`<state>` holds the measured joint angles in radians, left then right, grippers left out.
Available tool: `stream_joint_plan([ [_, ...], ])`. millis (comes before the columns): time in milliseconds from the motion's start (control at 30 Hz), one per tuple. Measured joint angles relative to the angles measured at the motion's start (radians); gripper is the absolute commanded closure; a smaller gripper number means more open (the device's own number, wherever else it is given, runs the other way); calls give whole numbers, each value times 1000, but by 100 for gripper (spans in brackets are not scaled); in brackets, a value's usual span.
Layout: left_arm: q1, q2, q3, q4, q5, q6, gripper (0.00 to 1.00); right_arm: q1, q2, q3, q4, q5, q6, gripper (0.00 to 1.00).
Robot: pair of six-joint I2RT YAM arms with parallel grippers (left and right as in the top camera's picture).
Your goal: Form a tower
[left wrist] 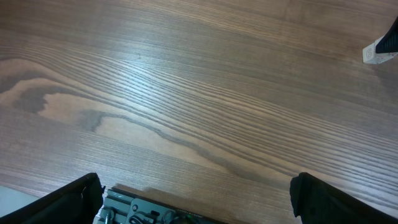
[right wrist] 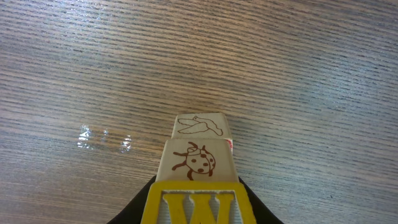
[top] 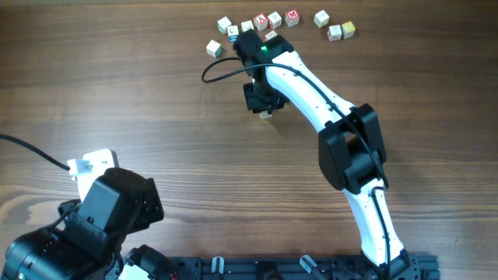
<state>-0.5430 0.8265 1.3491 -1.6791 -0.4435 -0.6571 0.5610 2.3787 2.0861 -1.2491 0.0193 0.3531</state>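
Plainly, the right gripper (right wrist: 198, 213) has its jaws drawn partway in on a yellow W cube (right wrist: 196, 199), pinching two opposite sides so the underside is free to seat squarely. That cube appears to top the tower (right wrist: 199, 149), above a bird cube (right wrist: 200, 125) on the wooden table (right wrist: 93, 74), well apart from the loose letter cubes (top: 275, 19) farther back. The left gripper (left wrist: 196, 190) hangs wide open and empty, out of the way.

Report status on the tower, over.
Left gripper open, empty. Right gripper shut on tower, two cubes high. Loose cubes sit apart, nothing blocking.
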Motion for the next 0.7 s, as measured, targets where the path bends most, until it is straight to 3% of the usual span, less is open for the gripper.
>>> stream_joint_plan([
  [700, 0, 0, 0, 0, 0, 0, 0, -6, 0, 0, -7, 0, -26, 84],
])
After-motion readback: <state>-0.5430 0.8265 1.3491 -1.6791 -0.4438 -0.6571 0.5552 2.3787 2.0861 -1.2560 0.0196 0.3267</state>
